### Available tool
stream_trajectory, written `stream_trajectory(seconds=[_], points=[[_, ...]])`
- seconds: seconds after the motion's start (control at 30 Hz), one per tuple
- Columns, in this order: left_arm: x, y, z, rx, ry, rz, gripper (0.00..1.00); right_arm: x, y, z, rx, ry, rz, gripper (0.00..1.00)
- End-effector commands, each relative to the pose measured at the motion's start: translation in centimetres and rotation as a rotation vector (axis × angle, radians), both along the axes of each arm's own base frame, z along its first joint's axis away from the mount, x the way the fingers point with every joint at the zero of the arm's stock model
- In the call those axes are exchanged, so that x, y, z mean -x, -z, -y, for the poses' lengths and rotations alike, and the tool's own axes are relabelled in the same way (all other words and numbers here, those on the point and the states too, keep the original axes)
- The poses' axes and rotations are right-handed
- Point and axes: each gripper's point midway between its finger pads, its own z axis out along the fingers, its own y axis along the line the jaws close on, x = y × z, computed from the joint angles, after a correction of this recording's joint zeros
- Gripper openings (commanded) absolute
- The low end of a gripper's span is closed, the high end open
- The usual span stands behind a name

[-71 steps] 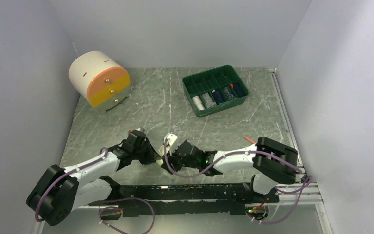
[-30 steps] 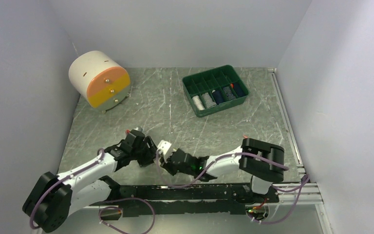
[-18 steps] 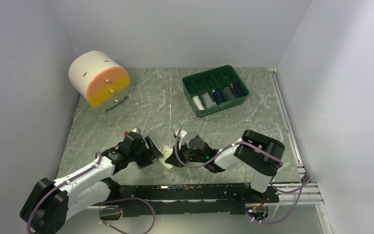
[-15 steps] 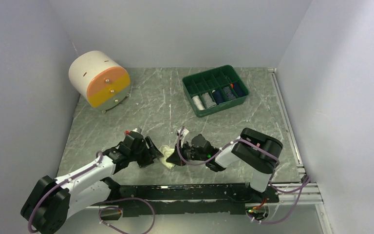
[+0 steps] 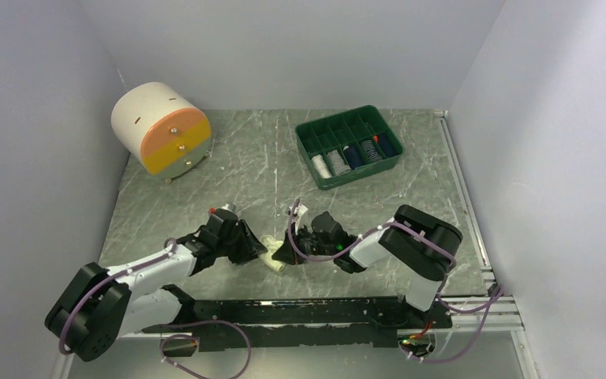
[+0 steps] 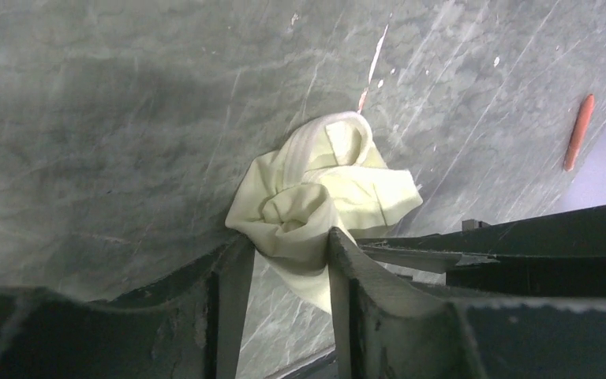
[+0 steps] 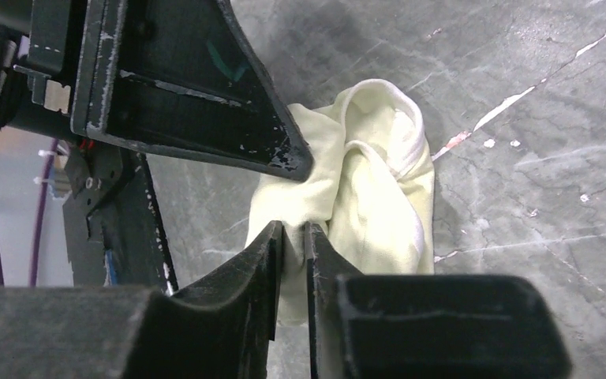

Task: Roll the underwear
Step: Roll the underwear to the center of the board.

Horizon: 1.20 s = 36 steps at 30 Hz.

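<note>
The cream-white underwear [image 5: 271,259] lies bunched on the table near the front edge, between my two grippers. My left gripper [image 5: 257,251] comes at it from the left. In the left wrist view the left gripper [image 6: 284,241] has its jaws pressed on a fold of the underwear [image 6: 323,189]. My right gripper [image 5: 284,253] comes from the right. In the right wrist view the right gripper [image 7: 293,229] is nearly closed on a thin fold of the underwear [image 7: 371,181]. The white-and-pink underwear is out of view.
A white and orange drum-shaped drawer unit [image 5: 160,128] stands at the back left. A green divided tray [image 5: 360,175] holding several rolled items sits at the back centre-right. A small orange stick [image 6: 580,130] lies on the table to the right.
The right gripper has closed on the underwear and turned. The left gripper has opened and is now closing on the cloth.
</note>
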Motion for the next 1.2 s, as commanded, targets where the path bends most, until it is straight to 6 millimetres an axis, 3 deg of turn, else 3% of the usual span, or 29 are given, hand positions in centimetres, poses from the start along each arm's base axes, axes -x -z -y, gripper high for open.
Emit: stream_trajectory(seconds=[0.0,0.13,0.33,0.43,0.5,0.67,0.83,1.0,1.17], points=[[1.0,2.5,-1.3,-0.102,0.002,-0.073,0.43,-0.4,1.0,1.3,0.142,-0.013,0.036,0.23],[1.4,3.4,-1.5,-0.119,0.001,-0.104,0.41,-2.3,-0.9,1.5,0.189,0.051,0.108,0.35],[1.6,3.7,-1.5,-0.138,0.009,-0.113,0.4,-3.2,-4.1,1.4,0.299,0.11,0.33,0.46],[1.6,3.7,-1.5,-0.145,0.012,-0.118,0.4,-2.9,-4.2,1.3,0.407,0.138,0.456,0.47],[1.5,3.6,-1.4,-0.147,0.015,-0.119,0.4,-1.6,-4.1,0.7,0.456,0.117,0.52,0.47],[1.3,3.3,-1.4,-0.156,0.022,-0.112,0.4,-0.7,-2.4,0.1,0.574,0.118,0.619,0.47],[1.5,3.4,-1.5,-0.154,0.02,-0.118,0.4,-0.3,-0.5,0.0,0.625,0.109,0.627,0.37],[1.7,3.2,-1.5,-0.142,0.016,-0.114,0.42,-0.3,0.6,1.1,0.641,0.154,0.587,0.16],[1.3,2.1,-0.8,-0.097,0.021,-0.084,0.58,1.3,2.0,1.1,0.488,0.061,0.37,0.07]])
